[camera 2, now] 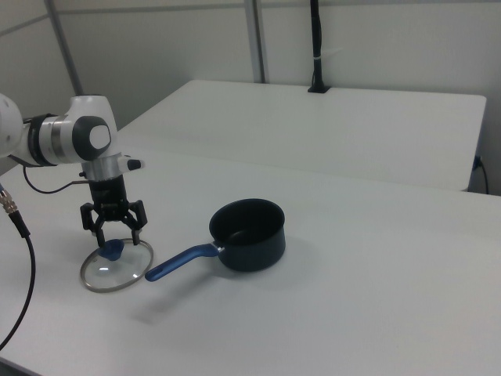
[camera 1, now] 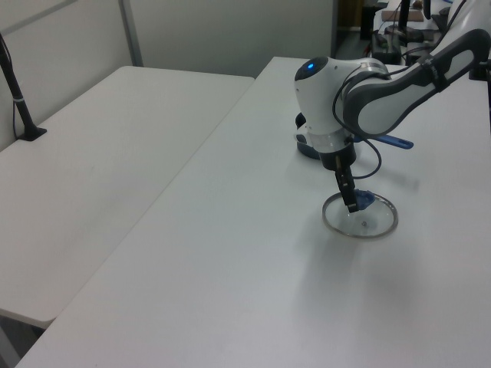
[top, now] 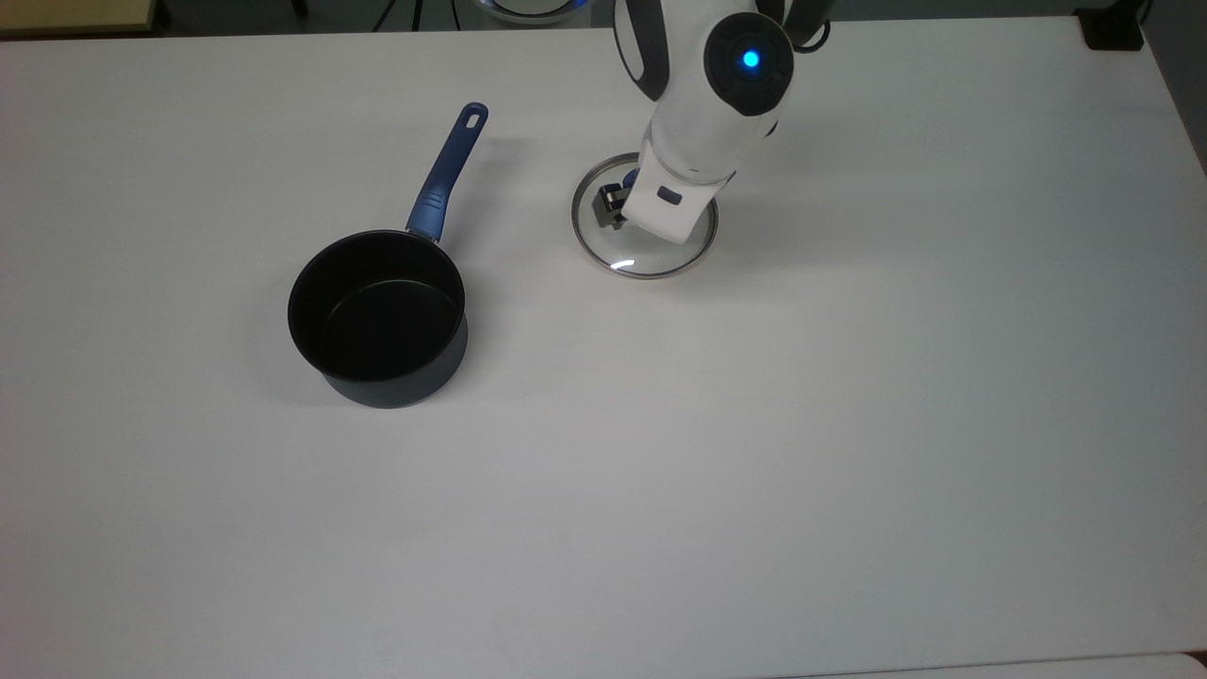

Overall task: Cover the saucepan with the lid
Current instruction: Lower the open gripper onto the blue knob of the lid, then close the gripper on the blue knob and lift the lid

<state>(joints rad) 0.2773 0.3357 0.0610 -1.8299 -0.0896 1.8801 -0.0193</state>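
The gripper hangs with its fingers spread wide, one on each side of the blue knob of the lid, which lies flat on the white table directly beneath it. In the top view the saucepan stands uncovered well to the left of the lid and slightly nearer, its blue handle pointing far.

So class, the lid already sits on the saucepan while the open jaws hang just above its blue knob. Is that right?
Not quite. The lid lies flat on the table, beside the saucepan, not on it, as the right view shows. The rest holds: the gripper hangs open-jawed just above the blue knob.
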